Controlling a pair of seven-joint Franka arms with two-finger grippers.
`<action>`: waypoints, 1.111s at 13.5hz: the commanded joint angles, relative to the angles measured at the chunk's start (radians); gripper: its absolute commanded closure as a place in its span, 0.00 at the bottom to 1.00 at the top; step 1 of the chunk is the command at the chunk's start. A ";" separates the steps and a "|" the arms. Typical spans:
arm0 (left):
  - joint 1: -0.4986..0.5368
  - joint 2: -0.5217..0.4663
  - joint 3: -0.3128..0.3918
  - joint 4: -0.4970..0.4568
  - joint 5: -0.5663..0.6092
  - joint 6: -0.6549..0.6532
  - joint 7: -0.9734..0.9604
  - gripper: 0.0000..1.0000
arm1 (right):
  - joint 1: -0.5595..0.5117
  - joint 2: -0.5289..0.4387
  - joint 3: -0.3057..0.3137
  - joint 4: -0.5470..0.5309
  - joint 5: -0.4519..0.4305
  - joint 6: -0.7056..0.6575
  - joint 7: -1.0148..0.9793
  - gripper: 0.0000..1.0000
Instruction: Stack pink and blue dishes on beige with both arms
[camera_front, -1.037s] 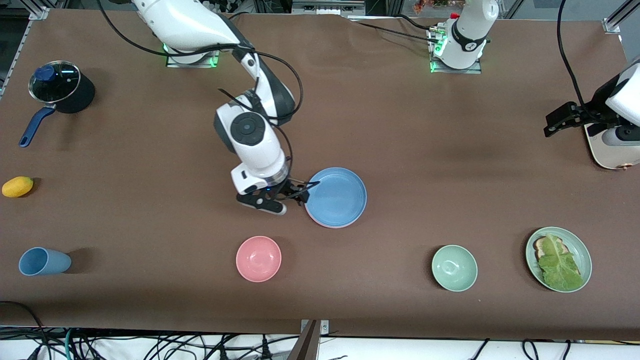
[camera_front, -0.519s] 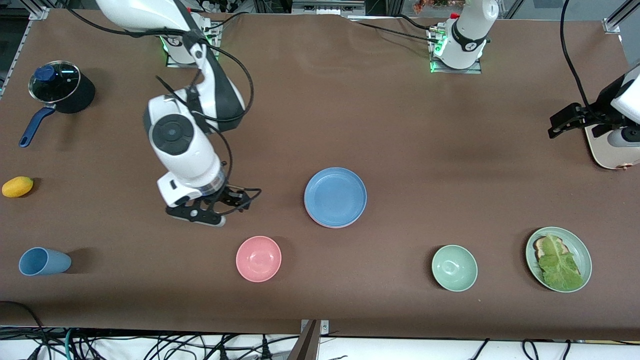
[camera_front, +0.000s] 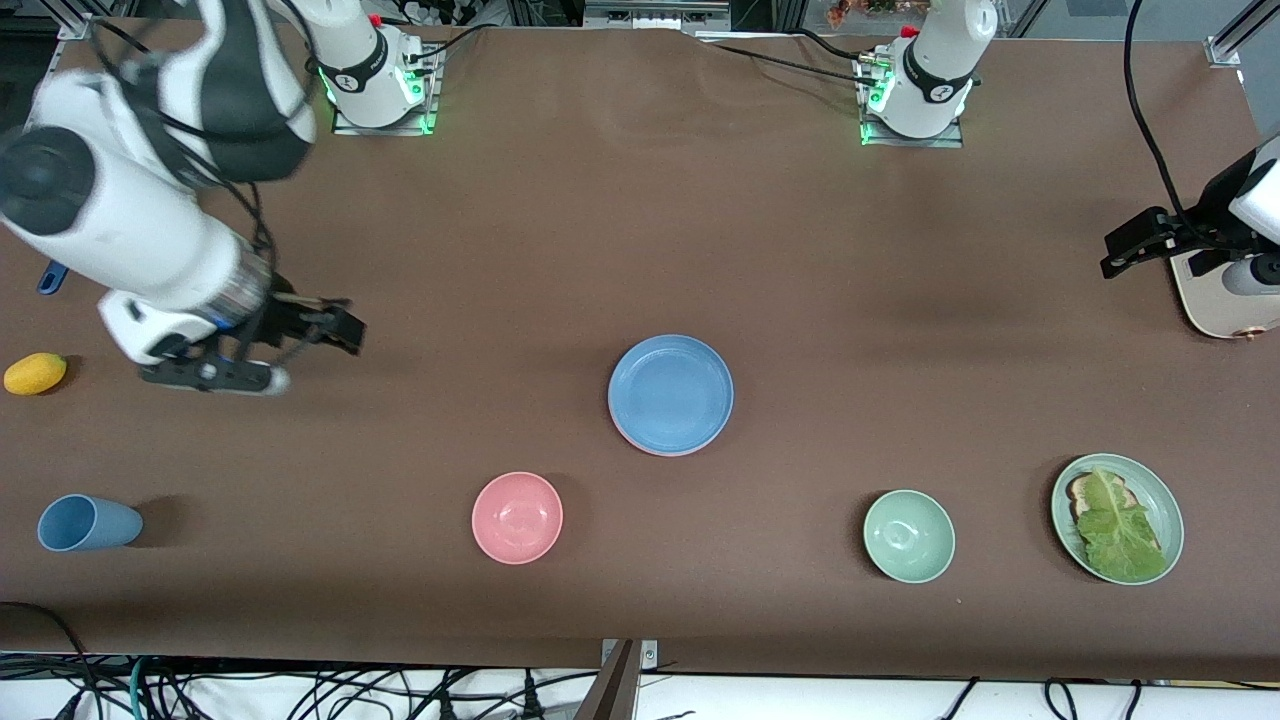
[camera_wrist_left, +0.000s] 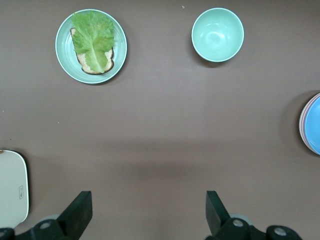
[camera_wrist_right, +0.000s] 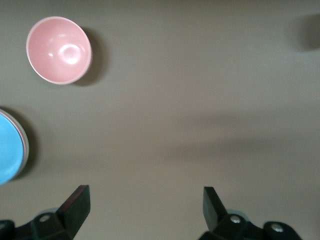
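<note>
The light blue plate (camera_front: 670, 393) lies at mid-table on top of the pink plate, of which only a thin rim (camera_front: 622, 433) shows. No beige plate shows on its own; whether it lies under the stack cannot be told. My right gripper (camera_front: 335, 330) is open and empty, up over bare table toward the right arm's end. Its wrist view shows open fingers (camera_wrist_right: 75, 202) over bare cloth, with the blue plate (camera_wrist_right: 9, 147) at the frame edge. My left gripper (camera_front: 1118, 252) waits open and empty at the left arm's end of the table; its fingers (camera_wrist_left: 80, 210) stand wide apart.
A pink bowl (camera_front: 517, 517), a green bowl (camera_front: 908, 535) and a mint plate (camera_front: 1176, 520) holding bread and lettuce stand nearer the camera. A blue cup (camera_front: 88, 523) and a yellow fruit (camera_front: 35, 373) are at the right arm's end. A white device (camera_front: 1215, 300) sits under the left arm.
My right gripper has let go of the blue plate, leaving it on the pink one, and has swung up and away toward the right arm's end. The left arm has barely moved.
</note>
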 joint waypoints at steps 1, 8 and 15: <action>0.000 0.015 -0.001 0.032 0.024 -0.019 0.019 0.00 | -0.076 -0.084 0.029 -0.046 0.016 -0.068 -0.068 0.00; -0.001 0.030 0.001 0.048 0.026 -0.018 0.013 0.00 | -0.270 -0.213 0.186 -0.073 -0.025 -0.199 -0.179 0.00; 0.002 0.033 0.001 0.048 0.012 -0.013 0.017 0.00 | -0.267 -0.182 0.186 -0.046 -0.065 -0.186 -0.222 0.00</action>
